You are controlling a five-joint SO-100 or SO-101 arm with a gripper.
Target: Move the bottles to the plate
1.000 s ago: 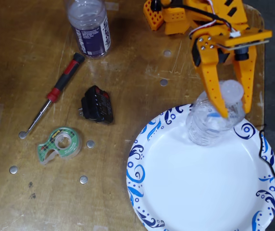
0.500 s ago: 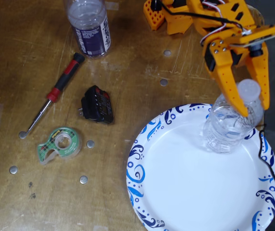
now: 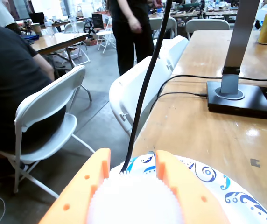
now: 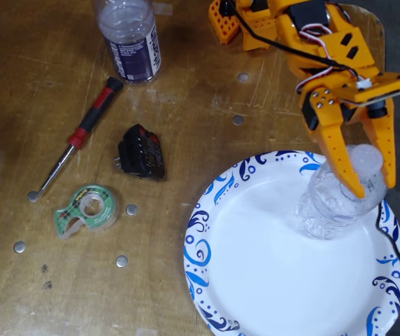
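While orange jaws clamp it, crinkly clear bottle (image 4: 336,203) meets round paper plate (image 4: 256,280).

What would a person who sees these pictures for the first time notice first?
The orange gripper stands out most: in the fixed view it clamps the small clear bottle over the right part of the blue-patterned plate. Next comes the purple-labelled bottle, standing alone at the top edge, off the plate.

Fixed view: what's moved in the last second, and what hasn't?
The gripper, shut on the small bottle, carried it rightward and slightly down, further over the plate. The vitaminwater bottle, screwdriver, tape dispenser and plate stayed put.
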